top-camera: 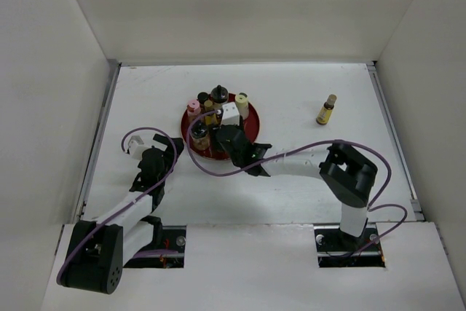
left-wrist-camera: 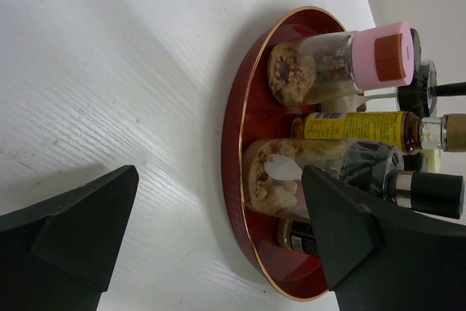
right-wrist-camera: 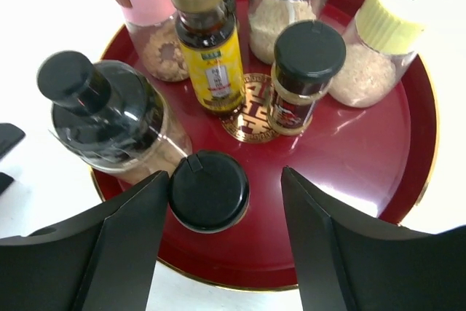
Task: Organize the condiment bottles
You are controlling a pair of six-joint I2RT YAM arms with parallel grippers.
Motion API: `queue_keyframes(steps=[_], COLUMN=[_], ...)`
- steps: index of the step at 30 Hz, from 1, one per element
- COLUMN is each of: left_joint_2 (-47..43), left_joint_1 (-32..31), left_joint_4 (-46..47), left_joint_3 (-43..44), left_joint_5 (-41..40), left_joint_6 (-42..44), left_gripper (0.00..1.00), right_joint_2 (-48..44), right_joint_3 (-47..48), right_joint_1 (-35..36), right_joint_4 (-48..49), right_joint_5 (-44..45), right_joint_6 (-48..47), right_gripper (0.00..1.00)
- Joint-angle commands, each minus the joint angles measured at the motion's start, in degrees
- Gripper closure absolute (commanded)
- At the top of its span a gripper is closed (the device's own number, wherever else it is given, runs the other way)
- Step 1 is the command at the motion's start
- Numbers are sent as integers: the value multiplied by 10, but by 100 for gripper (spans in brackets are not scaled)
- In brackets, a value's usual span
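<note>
The right gripper [right-wrist-camera: 226, 180] is hanging low over the near edge of the round red tray [right-wrist-camera: 357, 180], with its two black fingers [right-wrist-camera: 124, 245] spread wide apart. A little jar with a flat black cap [right-wrist-camera: 209, 191] is standing between them. In the right wrist view its cap is sitting just beside the finger on the left, and I cannot tell if they are touching.

Just behind it, on the left, a fat clear jar with a black knob lid [right-wrist-camera: 102, 118] is standing. In the middle, by the gold emblem [right-wrist-camera: 251, 121], a brown bottle with a yellow label and tan cap [right-wrist-camera: 211, 56] and a small dark jar with a black cap [right-wrist-camera: 306, 71] are standing upright. Farther back, a pink-capped jar [right-wrist-camera: 149, 12], a black-lidded jar of pale powder [right-wrist-camera: 284, 5] and a cream-capped jar [right-wrist-camera: 378, 45] are lining the far rim.

The left gripper [left-wrist-camera: 218, 172] is pointing at the tray's left side, low over the white table [top-camera: 306, 180]. Its fingers are spread too, holding nothing.

Far off to the right, one brown and yellow bottle with a tan cap [top-camera: 326, 110] is standing alone on the table, well apart from the tray.
</note>
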Motion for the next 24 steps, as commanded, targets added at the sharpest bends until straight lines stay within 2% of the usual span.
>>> queue_keyframes(steps=[1, 6, 8, 10, 12, 14, 16, 17, 19, 22, 24], left_joint_2=[-11, -18, -13, -15, -16, -10, -6, -8, -10, -3, -10], left_joint_1=[5, 5, 5, 5, 4, 5, 4, 2, 0, -1, 0], left_joint_4=[25, 24, 24, 24, 24, 24, 24, 24, 24, 24, 24], left_joint_3=[12, 9, 11, 12, 12, 12, 14, 14, 14, 14, 14], left_joint_5=[1, -8, -3, -1, -5, -5, -1, -3, -10, -12, -12], left_joint_6=[5, 6, 4, 4, 6, 5, 4, 5, 6, 6, 7], left_gripper=[0, 0, 0, 0, 0, 0, 0, 0, 0, 0, 0], right_joint_2=[-38, -139, -195, -248, -301, -340, -365, -367, -352, -307, -276], right_joint_3=[-9, -48, -79, -113, -147, -169, -179, -180, -166, -130, -108], right_joint_1=[3, -1, -32, -82, -142, -203, -277, -312, -372, -419, -433], right_joint_4=[29, 30, 33, 28, 15, -4, -31, -41, -63, -92, -101], right_joint_5=[12, 11, 8, 3, 2, 4, 5, 6, -1, -12, -22], right_joint_6=[9, 4, 1, 6, 14, 26, 32, 32, 26, 12, 5], right_gripper=[30, 31, 42, 59, 72, 74, 71, 66, 49, 28, 24])
